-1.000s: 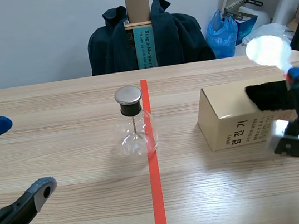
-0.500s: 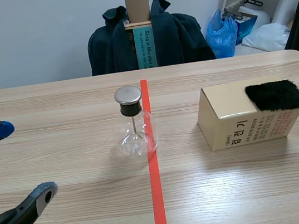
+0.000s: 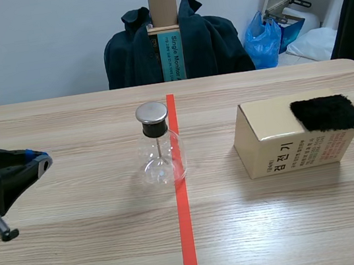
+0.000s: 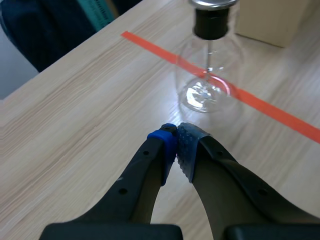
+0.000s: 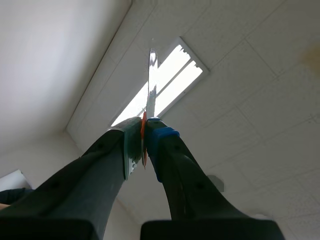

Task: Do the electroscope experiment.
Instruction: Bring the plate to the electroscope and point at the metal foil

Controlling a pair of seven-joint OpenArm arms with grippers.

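Left fingers [image 4: 189, 150] clenched empty near electroscope [image 4: 209, 82]; right fingers [image 5: 160, 145] pinch thin plate [image 5: 152, 70] by its edge, aimed ceilingward: shallow hold, may slip.

Electroscope [image 3: 158, 150] upright; fur [image 3: 327, 113] atop box [image 3: 279, 147]; thin plate [image 5: 152, 75] in right claw [image 5: 145, 131].

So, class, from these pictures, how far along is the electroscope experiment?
Done: the right pincer is shut on a thin flat strip, raised towards the ceiling. In hand: the left pincer, shut on nothing, has the electroscope ahead of it. Left: bring the strip to its metal cap. Whether the black fur pad on the box has rubbed it cannot be told.
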